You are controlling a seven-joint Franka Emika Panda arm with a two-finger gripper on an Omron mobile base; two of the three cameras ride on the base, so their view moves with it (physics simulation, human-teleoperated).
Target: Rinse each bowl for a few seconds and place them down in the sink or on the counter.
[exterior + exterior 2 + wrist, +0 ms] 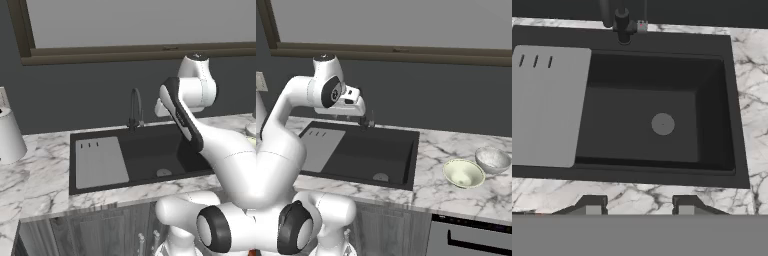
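Overhead, the pincer (636, 210) hangs part-open and empty above the sink (712, 120); two bowls (463, 173) sit at three o'clock on the bench (456, 200); a hasty reach risks clipping the tap (367, 121).

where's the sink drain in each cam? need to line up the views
Left base view: drain low in the basin, right of centre, next to the arm.
Right base view: drain near the basin's front edge, below picture centre.
Hand view: drain near picture centre, on the basin floor.
Shared landmark: the grey drainboard lies left of the drain in all three.
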